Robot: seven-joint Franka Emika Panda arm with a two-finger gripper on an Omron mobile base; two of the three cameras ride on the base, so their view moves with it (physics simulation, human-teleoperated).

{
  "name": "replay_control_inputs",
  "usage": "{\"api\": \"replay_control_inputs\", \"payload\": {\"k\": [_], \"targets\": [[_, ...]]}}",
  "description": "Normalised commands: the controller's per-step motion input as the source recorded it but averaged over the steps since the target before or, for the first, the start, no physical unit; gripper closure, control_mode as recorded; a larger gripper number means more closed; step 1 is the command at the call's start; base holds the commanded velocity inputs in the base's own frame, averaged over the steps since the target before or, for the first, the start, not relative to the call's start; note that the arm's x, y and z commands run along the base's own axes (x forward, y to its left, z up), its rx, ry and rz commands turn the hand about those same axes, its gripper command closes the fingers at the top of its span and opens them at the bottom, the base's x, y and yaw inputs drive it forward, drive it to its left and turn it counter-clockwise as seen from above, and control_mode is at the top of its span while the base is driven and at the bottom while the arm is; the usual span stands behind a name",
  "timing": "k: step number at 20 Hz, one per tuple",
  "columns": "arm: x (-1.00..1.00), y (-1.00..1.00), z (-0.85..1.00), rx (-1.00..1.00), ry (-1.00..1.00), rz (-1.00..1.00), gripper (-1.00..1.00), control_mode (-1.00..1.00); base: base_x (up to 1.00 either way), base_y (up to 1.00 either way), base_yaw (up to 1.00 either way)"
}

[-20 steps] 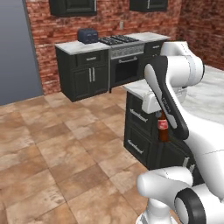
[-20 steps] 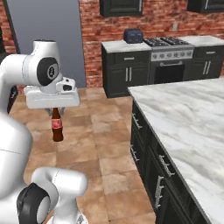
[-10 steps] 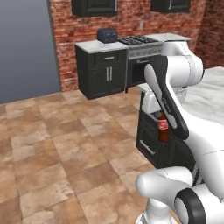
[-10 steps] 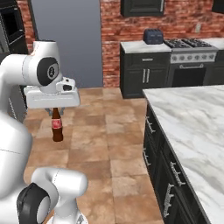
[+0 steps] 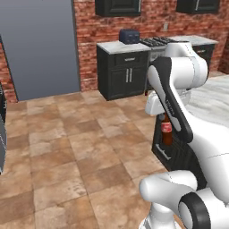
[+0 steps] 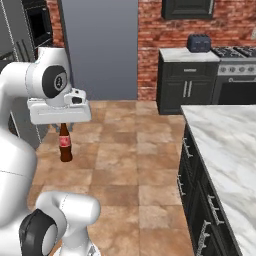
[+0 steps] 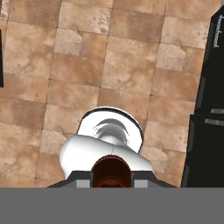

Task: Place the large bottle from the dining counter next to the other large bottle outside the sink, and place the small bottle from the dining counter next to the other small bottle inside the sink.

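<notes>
- Hand [image 6: 63, 123]: clenched on the neck of the small bottle [image 6: 64, 144], which hangs upright beneath it, clear of the tiled floor [image 6: 125, 160]. In the right base view the pair sits at about 9 o'clock.
- Small bottle, left base view [image 5: 166, 129]: dark brown with a red label, hanging just beside the dark cabinet front under the marble bench [image 5: 214, 100], at about 3 o'clock. Arm links partly cover its neck.
- Small bottle, hand view [image 7: 111, 173]: seen from above at 6 o'clock, its brown top between the two finger tips.
- Bench, right base view [image 6: 227, 150]: white-grey veined slab over dark cabinets with silver handles, at 4 o'clock, well apart from the bottle.
- Back wall [image 6: 165, 45]: red brick, with a dark cabinet unit [image 6: 185, 87] topped in pale stone at 1 o'clock.
- Toaster [image 6: 199, 43]: dark blue, on that unit, beside a stove [image 6: 235, 51].
- Grey panel [image 6: 100, 47]: tall, flat, at 12 o'clock against the brick.
</notes>
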Motion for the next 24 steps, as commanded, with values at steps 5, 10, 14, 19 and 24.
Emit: {"api": "replay_control_inputs", "payload": {"k": [5,10,14,19,24], "targets": [[0.0,0.0,0.0,0.0,0.0,0.0,1.0,1.0,0.0,0.0,0.25],[0.0,0.0,0.0,0.0,0.0,0.0,1.0,1.0,0.0,0.0,0.25],[0.0,0.0,0.0,0.0,0.0,0.0,1.0,1.0,0.0,0.0,0.25],[0.0,0.0,0.0,0.0,0.0,0.0,1.0,1.0,0.0,0.0,0.25],[0.0,0.0,0.0,0.0,0.0,0.0,1.0,1.0,0.0,0.0,0.25]]}}
